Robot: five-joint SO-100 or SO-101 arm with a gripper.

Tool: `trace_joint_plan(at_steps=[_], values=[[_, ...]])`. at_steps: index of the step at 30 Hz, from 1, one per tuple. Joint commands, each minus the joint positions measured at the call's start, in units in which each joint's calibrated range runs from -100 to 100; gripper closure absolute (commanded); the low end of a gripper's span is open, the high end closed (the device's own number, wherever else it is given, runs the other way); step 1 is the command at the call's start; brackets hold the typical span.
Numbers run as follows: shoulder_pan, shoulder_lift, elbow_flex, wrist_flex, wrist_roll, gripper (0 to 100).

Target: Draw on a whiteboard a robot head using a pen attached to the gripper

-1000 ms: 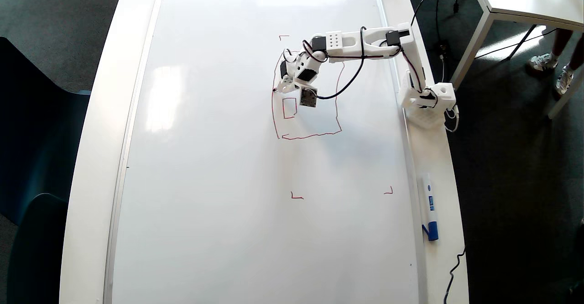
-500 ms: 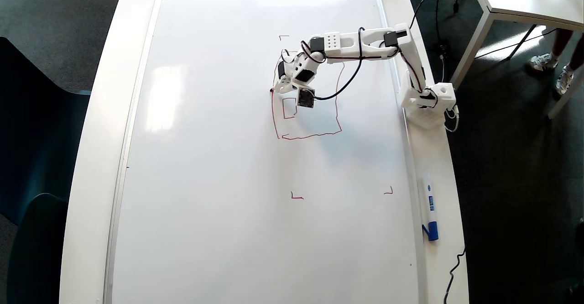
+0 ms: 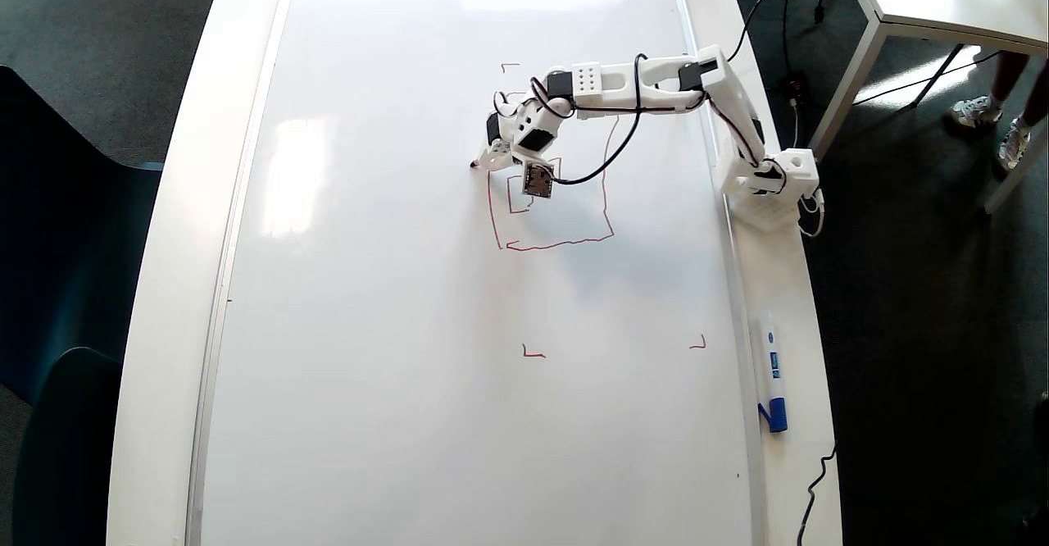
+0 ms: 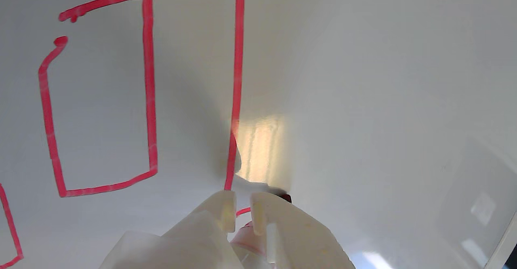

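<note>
Whiteboard (image 3: 393,325), silver-framed, flat on table, bearing unfinished red robot head (image 3: 565,238) outline in its upper middle in the overhead view. White gripper (image 4: 242,210): jaws nearly together, pinching red-tipped pen (image 4: 248,238). Pen tip rests just left of the outline's left side; blue-capped marker (image 3: 770,370) lies well apart.

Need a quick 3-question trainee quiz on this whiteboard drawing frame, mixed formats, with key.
1. True or false: the gripper is over the left side of the robot head outline in the overhead view.
2. Multiple choice: the blue-capped marker lies A) inside the outline, B) on the table edge right of the whiteboard, C) in the gripper.
3. Fill in: the pen draws ___ lines.

Key: 1 true; 2 B; 3 red.
</note>
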Motion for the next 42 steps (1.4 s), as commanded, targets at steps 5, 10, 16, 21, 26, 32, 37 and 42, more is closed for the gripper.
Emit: trace_joint_plan(at_steps=[5, 10, 16, 21, 26, 32, 37, 42], values=[[-0.81, 4.36, -9.60, 0.51, 0.10, 99], [-0.89, 6.88, -14.23, 2.25, 0.04, 99], [-0.89, 8.30, -16.68, 3.73, 0.04, 99], [-2.58, 8.30, -16.68, 3.64, 0.36, 99], [-3.47, 8.30, -16.95, 2.68, 0.36, 99], [-2.88, 11.07, -21.49, 3.55, -0.06, 99], [-2.07, 13.67, -26.03, 3.64, -0.06, 99], [-0.59, 14.59, -27.30, 2.77, 0.26, 99]])
